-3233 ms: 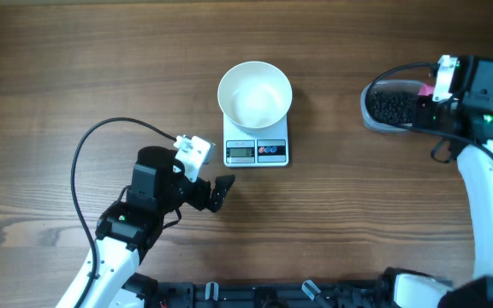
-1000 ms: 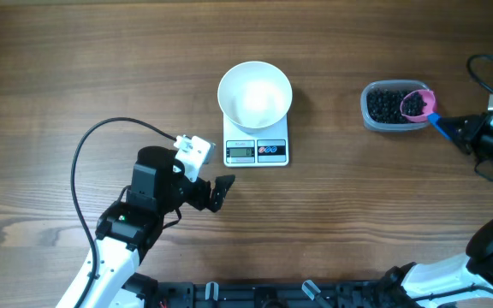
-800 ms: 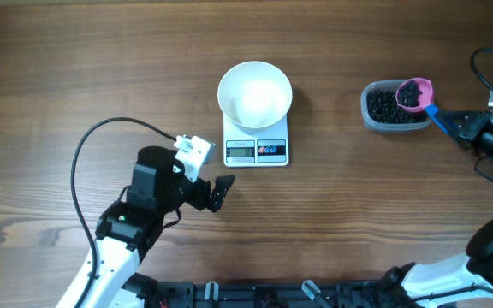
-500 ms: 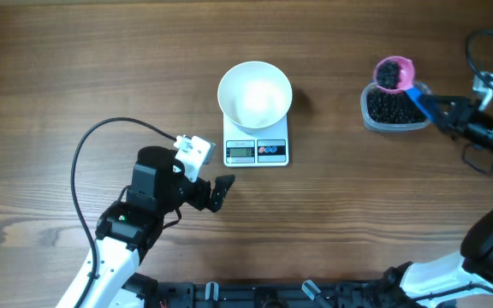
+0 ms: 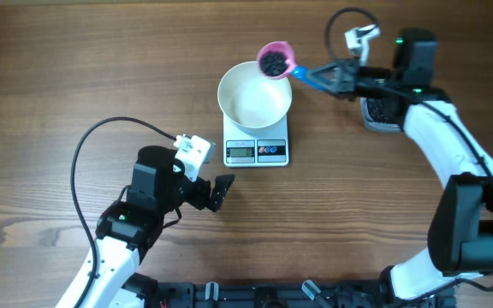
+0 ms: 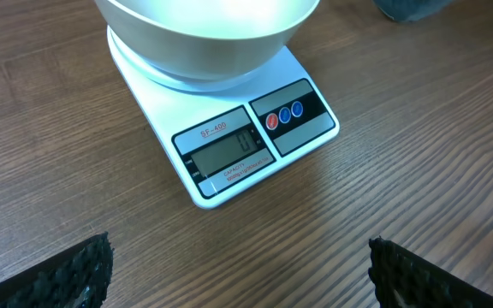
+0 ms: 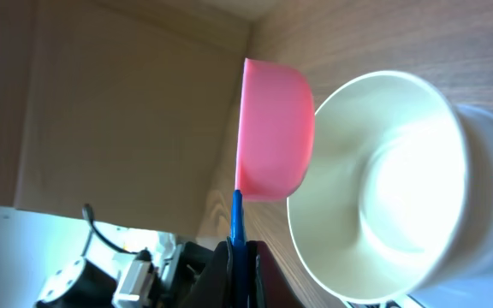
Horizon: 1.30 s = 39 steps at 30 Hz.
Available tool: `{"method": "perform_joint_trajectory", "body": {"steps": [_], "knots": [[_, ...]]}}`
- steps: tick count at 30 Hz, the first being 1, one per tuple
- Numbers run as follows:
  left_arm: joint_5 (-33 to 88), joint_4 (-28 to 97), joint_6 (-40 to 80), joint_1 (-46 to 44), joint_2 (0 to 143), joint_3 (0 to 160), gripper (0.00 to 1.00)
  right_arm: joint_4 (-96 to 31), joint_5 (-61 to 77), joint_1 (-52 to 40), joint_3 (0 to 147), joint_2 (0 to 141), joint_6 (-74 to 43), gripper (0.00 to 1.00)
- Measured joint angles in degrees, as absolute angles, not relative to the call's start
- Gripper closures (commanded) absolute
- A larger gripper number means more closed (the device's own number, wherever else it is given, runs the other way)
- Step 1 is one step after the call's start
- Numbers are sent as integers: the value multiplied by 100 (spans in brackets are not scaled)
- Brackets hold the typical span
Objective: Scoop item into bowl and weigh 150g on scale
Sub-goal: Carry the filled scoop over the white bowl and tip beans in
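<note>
Pink scoop [image 7: 272, 128] of black beads [image 5: 272, 62], pinched in your right tool [image 5: 339, 79], hung at round white bowl [image 5: 255, 96] rim; left tool [image 5: 219, 192] wide.

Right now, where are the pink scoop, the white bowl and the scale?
pink scoop [image 5: 285, 54], overhead view, on its rim.
white bowl [image 5: 255, 104], overhead view, bare inside.
scale [image 6: 229, 147], left wrist view, its display.

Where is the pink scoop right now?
In the overhead view, the pink scoop, loaded with black beads, hangs over the far right rim of the white bowl on the scale, held by the right claw.
</note>
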<state>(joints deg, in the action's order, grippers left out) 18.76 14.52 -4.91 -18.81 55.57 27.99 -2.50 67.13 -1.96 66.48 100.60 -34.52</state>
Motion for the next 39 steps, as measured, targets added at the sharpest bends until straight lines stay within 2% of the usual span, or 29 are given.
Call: {"method": "perform_joint_trajectory", "body": {"steps": [5, 9, 16, 20, 29, 39], "knots": [[1876, 1452, -491, -1881, 5557, 2799, 0, -471, 6060, -762, 6650, 10062, -3269, 95], [1876, 1452, -491, -1881, 5557, 2799, 0, -1662, 4897, -1177, 6735, 9909, -2495, 95], [1876, 1452, -491, -1881, 5557, 2799, 0, -2956, 2952, -1859, 7730, 9548, -1162, 95], [1876, 1452, -491, -1881, 5557, 2799, 0, -3157, 1883, -2379, 7881, 9539, -718, 95], [1876, 1452, -491, -1881, 5557, 2799, 0, -3306, 810, -2521, 7881, 9539, -25, 96], [1876, 1452, -491, -1881, 5557, 2799, 0, -3124, -2032, -3859, 7881, 9539, 1540, 96]]}}
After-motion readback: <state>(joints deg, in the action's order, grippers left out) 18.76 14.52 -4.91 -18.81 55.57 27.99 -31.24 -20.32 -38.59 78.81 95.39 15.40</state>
